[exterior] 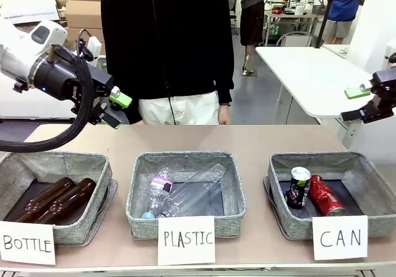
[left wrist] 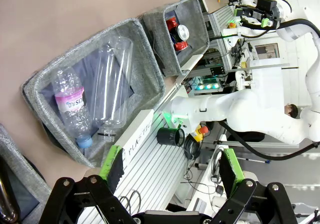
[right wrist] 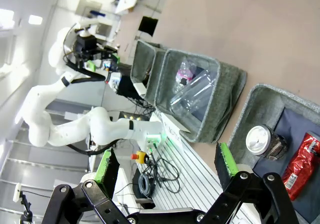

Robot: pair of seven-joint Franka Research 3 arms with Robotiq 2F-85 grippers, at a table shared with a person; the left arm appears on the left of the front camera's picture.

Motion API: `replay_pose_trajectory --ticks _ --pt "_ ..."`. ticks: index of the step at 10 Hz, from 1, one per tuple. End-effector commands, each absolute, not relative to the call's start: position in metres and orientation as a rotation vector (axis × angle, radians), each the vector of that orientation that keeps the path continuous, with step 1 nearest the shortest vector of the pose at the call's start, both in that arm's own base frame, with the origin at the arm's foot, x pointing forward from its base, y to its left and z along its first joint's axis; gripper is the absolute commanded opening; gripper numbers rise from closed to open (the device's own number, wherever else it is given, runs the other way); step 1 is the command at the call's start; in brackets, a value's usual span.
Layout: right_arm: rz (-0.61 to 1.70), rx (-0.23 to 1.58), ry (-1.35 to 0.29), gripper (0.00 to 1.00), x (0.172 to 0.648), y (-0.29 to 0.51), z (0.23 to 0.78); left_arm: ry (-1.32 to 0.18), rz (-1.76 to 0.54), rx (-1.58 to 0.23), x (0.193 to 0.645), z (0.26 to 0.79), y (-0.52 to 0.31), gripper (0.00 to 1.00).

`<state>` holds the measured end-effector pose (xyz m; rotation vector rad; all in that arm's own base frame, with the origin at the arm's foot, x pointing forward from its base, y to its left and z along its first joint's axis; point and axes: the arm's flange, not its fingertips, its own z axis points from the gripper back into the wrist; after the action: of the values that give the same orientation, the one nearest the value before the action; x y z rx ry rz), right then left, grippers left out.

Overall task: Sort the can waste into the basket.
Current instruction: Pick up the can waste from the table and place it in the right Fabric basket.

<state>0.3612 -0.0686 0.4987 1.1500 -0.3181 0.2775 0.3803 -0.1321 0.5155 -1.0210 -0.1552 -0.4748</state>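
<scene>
**Both cans already in the CAN basket, hands empty**

The right hand hangs wide and empty above the surface's right edge; the basket marked CAN lies directly below and slightly inward, nearer this arm. The left hand, also wide and empty, is well apart at the far side. Inside: two cans, the black can upright, the red can lying beside it, long axis slanting toward the front. Judged complete.
</scene>
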Motion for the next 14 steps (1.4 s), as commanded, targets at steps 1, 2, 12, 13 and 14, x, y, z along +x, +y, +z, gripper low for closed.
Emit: replay_pose_trajectory --ticks 1,2,12,13,14 --pt "0.259 1.148 -0.305 1.00 0.3588 -0.0677 0.5016 -0.142 -0.478 -1.013 0.3787 0.5184 -0.1297 1.00" --pt "0.259 1.148 -0.305 1.00 0.3588 -0.0677 0.5016 -0.142 -0.478 -1.013 0.3787 0.5184 -0.1297 1.00" --pt "0.259 1.148 -0.305 1.00 0.3588 -0.0677 0.5016 -0.142 -0.478 -1.013 0.3787 0.5184 -0.1297 1.00" --pt "0.259 1.148 -0.305 1.00 0.3588 -0.0677 0.5016 -0.142 -0.478 -1.013 0.3787 0.5184 -0.1297 1.00" --pt "0.259 1.148 -0.305 1.00 0.3588 -0.0677 0.5016 -0.142 -0.478 -1.013 0.3787 0.5184 -0.1297 1.00"
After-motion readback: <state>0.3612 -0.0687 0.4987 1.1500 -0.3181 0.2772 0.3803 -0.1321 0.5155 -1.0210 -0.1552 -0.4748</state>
